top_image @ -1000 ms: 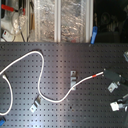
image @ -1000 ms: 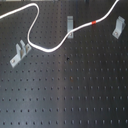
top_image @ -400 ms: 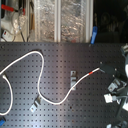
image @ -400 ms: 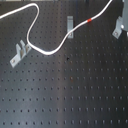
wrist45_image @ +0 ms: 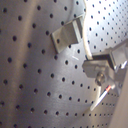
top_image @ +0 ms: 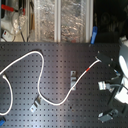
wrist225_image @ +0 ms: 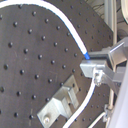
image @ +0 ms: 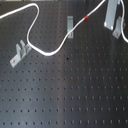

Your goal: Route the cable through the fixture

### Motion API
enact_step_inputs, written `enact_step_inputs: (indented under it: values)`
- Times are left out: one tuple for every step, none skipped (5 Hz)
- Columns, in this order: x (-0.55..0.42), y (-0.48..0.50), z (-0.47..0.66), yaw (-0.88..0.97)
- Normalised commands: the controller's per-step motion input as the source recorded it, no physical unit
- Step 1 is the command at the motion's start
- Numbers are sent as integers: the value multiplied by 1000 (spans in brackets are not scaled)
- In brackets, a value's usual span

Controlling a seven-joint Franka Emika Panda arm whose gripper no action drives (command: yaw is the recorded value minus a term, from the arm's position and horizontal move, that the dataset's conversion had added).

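Second wrist view shows my fingers (wrist225_image: 95,67) clamped on the cable (wrist225_image: 65,25), just past a red mark on it, above the black perforated worktop (wrist225_image: 30,65). A metal clip fixture (wrist225_image: 60,102) stands nearby on the board, and the cord runs past it. In the first exterior view my fingers (image: 112,15) hold the white cable (image: 52,50) close to its red band (image: 86,17). From there the cord drops beside the middle fixture (image: 70,22), sags, passes a second fixture (image: 19,52) and climbs away.
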Motion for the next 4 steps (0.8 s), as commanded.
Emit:
enact_step_inputs:
  values:
    - [-267, -216, -14, 140]
    - [319, -606, 1, -54]
    - [-6, -10, 0, 0]
    - [-69, -119, 1, 0]
